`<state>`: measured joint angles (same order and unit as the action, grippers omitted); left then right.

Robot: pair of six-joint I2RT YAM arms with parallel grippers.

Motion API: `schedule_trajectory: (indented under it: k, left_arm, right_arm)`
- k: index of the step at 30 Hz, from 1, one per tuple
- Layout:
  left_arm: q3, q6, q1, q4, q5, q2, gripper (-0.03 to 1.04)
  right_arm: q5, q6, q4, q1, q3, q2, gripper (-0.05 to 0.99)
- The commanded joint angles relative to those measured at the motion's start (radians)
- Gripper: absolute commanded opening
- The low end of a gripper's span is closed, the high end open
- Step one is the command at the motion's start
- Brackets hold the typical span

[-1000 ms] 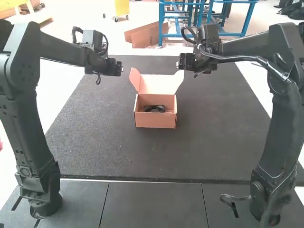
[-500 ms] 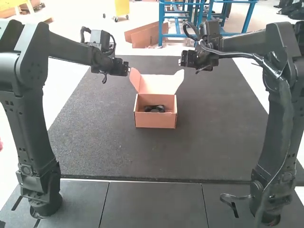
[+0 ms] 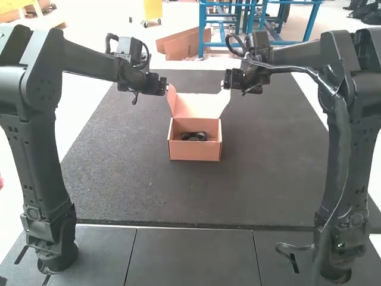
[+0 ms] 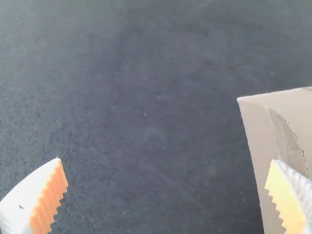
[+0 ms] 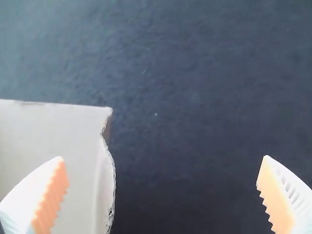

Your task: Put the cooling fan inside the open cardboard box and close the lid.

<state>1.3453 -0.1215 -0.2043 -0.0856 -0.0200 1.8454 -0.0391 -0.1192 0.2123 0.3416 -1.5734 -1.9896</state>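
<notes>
A small cardboard box (image 3: 195, 145) stands open mid-mat, its lid (image 3: 196, 107) raised at the back. The black cooling fan (image 3: 194, 136) lies inside it. My left gripper (image 3: 164, 87) hangs open just beside the lid's left flap; that flap (image 4: 278, 141) shows near one of its orange pads (image 4: 282, 204). My right gripper (image 3: 228, 79) is open too, above the lid's right top corner. The lid's corner (image 5: 63, 141) lies beside one of its pads (image 5: 48, 195). Neither holds anything.
The dark mat (image 3: 119, 167) covers the table around the box, with free room on all sides. Both arm bases (image 3: 47, 250) stand at the near corners.
Both grippers have closed in on the raised lid: the left one moved right to the left flap, the right one shifted slightly left above the right corner.
</notes>
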Motion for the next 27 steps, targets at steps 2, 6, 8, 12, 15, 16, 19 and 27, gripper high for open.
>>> schedule_trajectory:
  k: [2,6,8,12,15,16,19,27]
  left_arm:
    - [0.037,-0.012,-0.004,0.0,-0.015,0.011,0.96]
    - [0.037,-0.013,-0.004,0.001,-0.015,0.011,0.96]
    - [0.037,-0.012,-0.004,0.001,-0.015,0.011,0.96]
    - [0.037,-0.012,-0.006,0.001,-0.015,0.012,0.96]
    - [0.037,-0.012,-0.006,0.001,-0.015,0.012,0.96]
    - [0.037,-0.012,-0.006,0.001,-0.015,0.012,0.96]
    - [0.037,-0.013,-0.006,0.003,-0.015,0.012,0.96]
    - [0.037,-0.012,-0.004,0.0,-0.015,0.012,0.96]
  right_arm:
    - [-0.021,0.0,0.001,-0.021,-0.051,-0.008,0.84]
    - [-0.027,0.0,0.029,-0.021,-0.074,-0.026,0.79]
    - [-0.027,-0.002,0.035,-0.021,-0.077,-0.029,0.74]
    - [-0.036,-0.005,0.039,-0.019,-0.074,-0.029,0.65]
    - [-0.051,-0.007,0.056,-0.015,-0.074,-0.031,0.62]
    - [-0.053,-0.007,0.062,-0.013,-0.076,-0.031,0.62]
    - [-0.064,-0.007,0.081,-0.012,-0.076,-0.031,0.57]
    - [-0.088,-0.005,0.088,-0.01,-0.077,-0.031,0.31]
